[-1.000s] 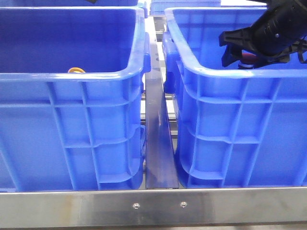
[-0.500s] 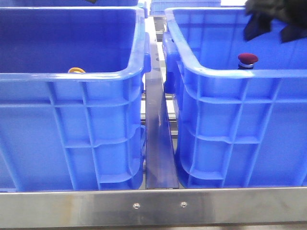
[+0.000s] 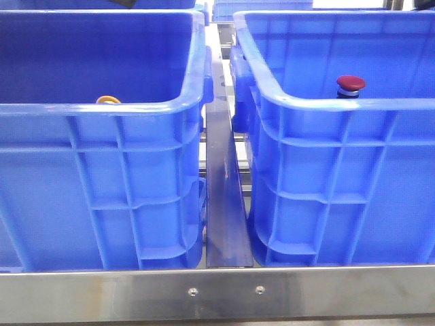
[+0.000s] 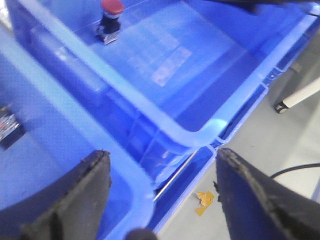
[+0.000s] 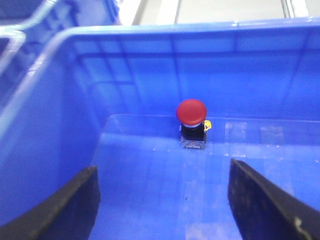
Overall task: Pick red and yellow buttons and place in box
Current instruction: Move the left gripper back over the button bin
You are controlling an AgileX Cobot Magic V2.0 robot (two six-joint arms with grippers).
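two blue crates stand side by side on the worktop [image 3: 217, 295], separated by a narrow metal strip [image 3: 224, 204]. left crate [image 3: 102, 183]: the yellow button [image 3: 107, 100] lies inside, only its top edge showing above the near rim. right crate [image 3: 340, 183]: the red button [image 3: 351, 84] stands upright on the crate floor, cap up, near the back wall, touching nothing else. left hand [image 4: 160, 200]: released, fingers spread wide, empty, positioned over the adjoining rims of the two crates. right hand [image 5: 162, 210]: released, fingers wide apart, empty, above the right crate floor with the red button well clear ahead of it.
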